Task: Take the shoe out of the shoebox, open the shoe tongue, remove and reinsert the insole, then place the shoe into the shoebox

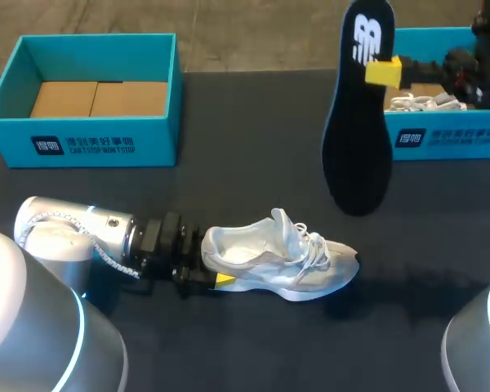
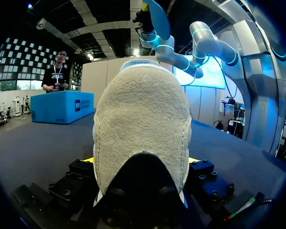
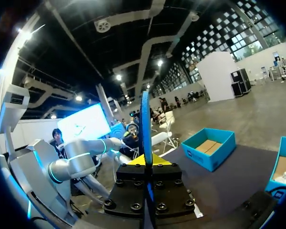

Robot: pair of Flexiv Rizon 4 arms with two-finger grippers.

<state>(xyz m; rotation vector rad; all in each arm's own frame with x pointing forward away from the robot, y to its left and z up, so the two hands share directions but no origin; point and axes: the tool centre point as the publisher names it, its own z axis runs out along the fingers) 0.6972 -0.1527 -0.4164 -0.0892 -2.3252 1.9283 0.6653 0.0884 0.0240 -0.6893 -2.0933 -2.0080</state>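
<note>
A white sneaker (image 1: 286,261) stands upright on the dark table, toe to the right and opening facing up. My left gripper (image 1: 215,269) holds its heel from the left; in the left wrist view the heel (image 2: 142,129) fills the space between the widely spread fingers. The black insole (image 1: 358,122) hangs upright in the air above the table. My right gripper (image 1: 384,71) is shut on its upper part. In the right wrist view the insole (image 3: 145,124) stands edge-on between the closed fingers of the right gripper (image 3: 147,164).
A teal shoebox (image 1: 82,143) with a cardboard insert stands at the back left. A second teal box (image 1: 449,139) holding a white shoe (image 1: 420,102) stands at the back right, behind the insole. Bare dark table lies between the boxes and the shoe.
</note>
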